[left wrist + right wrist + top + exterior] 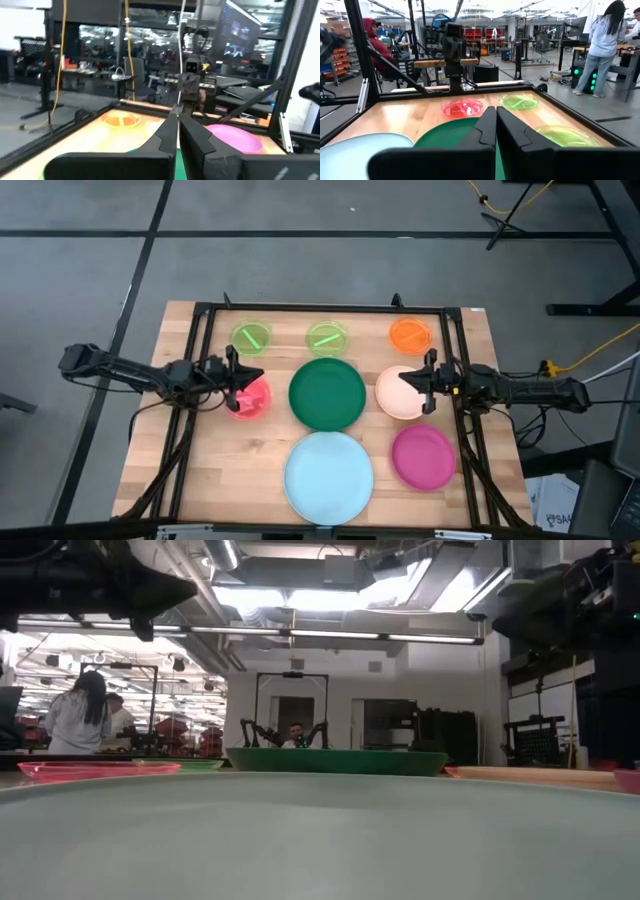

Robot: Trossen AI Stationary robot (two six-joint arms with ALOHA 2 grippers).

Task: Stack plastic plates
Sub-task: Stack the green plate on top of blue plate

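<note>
Eight round plates lie flat and apart on the wooden table [200, 470]. Two lime green plates [251, 337] [327, 337] and an orange one [410, 334] form the far row. The pink plate [250, 398], dark green plate [327, 392] and cream plate [398, 394] sit in the middle. The light blue plate [328, 472] and magenta plate [423, 456] are nearest. My left gripper [240, 380] is shut and hovers over the pink plate's left side. My right gripper [425, 380] is shut and hovers over the cream plate's right side. The shut fingers show in both wrist views [177, 122] [496, 114].
A black frame [320, 310] rims the table's far edge and both sides. In the low view the light blue plate [320, 830] fills the foreground, with the dark green plate [335, 760] behind it. People stand and sit in the room beyond the table.
</note>
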